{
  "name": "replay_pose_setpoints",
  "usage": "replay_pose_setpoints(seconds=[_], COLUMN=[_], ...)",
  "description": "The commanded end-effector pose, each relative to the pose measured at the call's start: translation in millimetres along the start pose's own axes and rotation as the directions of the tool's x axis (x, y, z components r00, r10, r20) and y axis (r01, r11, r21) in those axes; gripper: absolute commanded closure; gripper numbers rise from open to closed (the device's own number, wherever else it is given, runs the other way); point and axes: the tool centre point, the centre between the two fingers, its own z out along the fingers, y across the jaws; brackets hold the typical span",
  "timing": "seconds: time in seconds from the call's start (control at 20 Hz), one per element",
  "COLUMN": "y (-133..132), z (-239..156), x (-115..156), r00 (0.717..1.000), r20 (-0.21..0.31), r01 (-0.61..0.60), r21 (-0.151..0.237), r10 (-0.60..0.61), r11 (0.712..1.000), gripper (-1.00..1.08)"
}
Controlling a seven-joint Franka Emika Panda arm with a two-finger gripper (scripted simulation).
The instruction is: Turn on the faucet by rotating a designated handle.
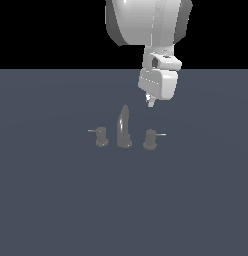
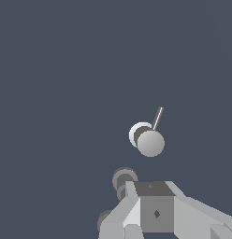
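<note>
Taking the spout point(image 1: 124, 127) as landmark in the exterior view: the twin knob point(image 1: 101, 136) stood to its left, the handle point(image 1: 150, 139) just to its right, rod point(image 1: 160, 134) pointing away. The end effector point(image 1: 150, 102) hung above the handle, touching nothing; its opening I cannot tell. The faucet looked rigid, smooth metal; pushing the thin rod seemed best. No writing showed.

The arm point(image 1: 151, 25) is running off the top edge of the exterior view, so only its lower links are showing, and the gripper point(image 1: 150, 102) is appearing there as a tiny tip whose jaws are too small to read as open or closed. In the wrist view the gripper's body point(image 2: 155, 210) is being cut by the bottom edge and is covering part of the faucet point(image 2: 123, 179), leaving only rounded grey pieces peeking out beside it.
</note>
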Motion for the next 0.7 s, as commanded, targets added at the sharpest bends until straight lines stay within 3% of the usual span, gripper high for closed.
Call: replay_pose_setpoints(seconds=[0.0,0.65], y=[-2.4,0.3], z=[24.4,100.6], x=[12.6,51.9], r00=[0.997,0.951], r20=[-0.015,-0.075], r01=[-0.077,-0.302], r21=[-0.003,0.0], r10=[0.077,0.301], r11=[0.997,0.953], gripper=[1.08,1.08])
